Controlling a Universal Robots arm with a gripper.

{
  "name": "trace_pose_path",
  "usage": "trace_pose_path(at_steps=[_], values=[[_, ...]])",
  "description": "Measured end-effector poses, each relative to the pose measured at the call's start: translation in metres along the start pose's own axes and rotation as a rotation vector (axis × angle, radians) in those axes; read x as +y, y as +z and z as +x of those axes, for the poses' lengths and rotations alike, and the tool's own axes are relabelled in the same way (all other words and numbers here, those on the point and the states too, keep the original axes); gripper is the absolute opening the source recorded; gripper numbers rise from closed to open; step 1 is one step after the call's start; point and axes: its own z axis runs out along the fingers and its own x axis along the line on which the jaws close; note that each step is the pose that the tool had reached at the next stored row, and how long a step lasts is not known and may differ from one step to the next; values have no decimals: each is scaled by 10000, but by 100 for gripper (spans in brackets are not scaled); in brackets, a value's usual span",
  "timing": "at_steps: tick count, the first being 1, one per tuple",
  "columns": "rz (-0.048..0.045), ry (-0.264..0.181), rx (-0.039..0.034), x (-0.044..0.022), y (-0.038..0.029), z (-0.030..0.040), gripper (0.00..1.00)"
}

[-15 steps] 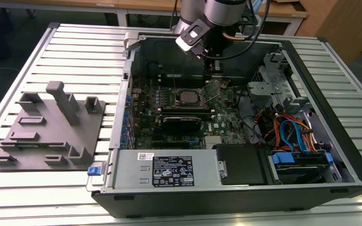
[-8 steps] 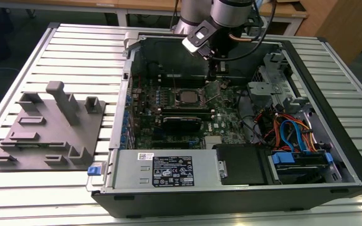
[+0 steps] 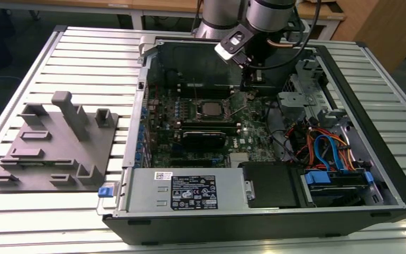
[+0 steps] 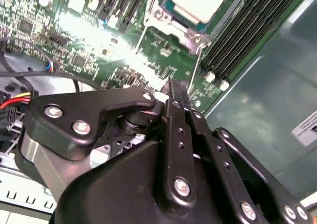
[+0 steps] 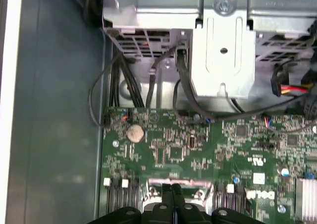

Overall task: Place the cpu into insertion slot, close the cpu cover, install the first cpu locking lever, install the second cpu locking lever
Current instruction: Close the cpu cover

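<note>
Arm: reaches down into the open computer case (image 3: 395, 159) from the 12 o'clock edge of the exterior view.
Gripper: in the exterior view the gripper (image 3: 251, 74) hangs at about 1 o'clock from the cpu, near it but apart from it.
Jaws: narrow, with the two black fingers (image 4: 174, 115) pressed side by side and nothing between them. Both wrist views show this, and the gripper (image 5: 171, 188) tips sit over the motherboard (image 5: 198, 144).
Cpu: the cpu (image 3: 209, 108) lies flat in the insertion slot (image 3: 221, 108), silvery top up, near the middle of the board. In the second wrist view the cpu (image 4: 200, 0) lies just beyond the fingertips.
Cpu cover: the cpu cover (image 4: 195, 38) appears to lie down around the chip as a silver frame.
Locking levers: thin wire rods run beside the socket. Whether they are latched cannot be told.
Board details: a coin cell (image 5: 134, 132) sits on the board, with a metal drive cage (image 5: 223, 60) and black cables beyond its edge.
Case surroundings: the case rests on a slatted counter (image 3: 83, 58). A grey fixture plate (image 3: 48, 159) lies at 9 o'clock of the case, just beside it.
</note>
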Motion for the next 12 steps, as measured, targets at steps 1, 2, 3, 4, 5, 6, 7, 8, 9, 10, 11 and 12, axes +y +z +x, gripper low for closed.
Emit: trace_pose_path(at_steps=[1, 2, 3, 4, 5, 6, 7, 8, 9, 10, 11, 12], values=[[0, -1, 1, 16, 4, 0, 10], [1, -1, 1, 34, 9, -1, 10], [3, 0, -1, 67, 13, -2, 10], [9, 1, -1, 101, 18, -3, 10], [13, 1, -1, 127, 22, -4, 10], [16, 2, 1, 147, 30, -5, 10], [19, 6, 1, 162, 38, -5, 10], [27, 10, 0, 180, 47, -6, 10], [42, 15, 0, 197, 59, -8, 10], [58, 19, 0, 213, 73, -9, 10], [74, 21, 0, 226, 88, -10, 10], [82, 23, 2, 234, 105, -11, 10]])
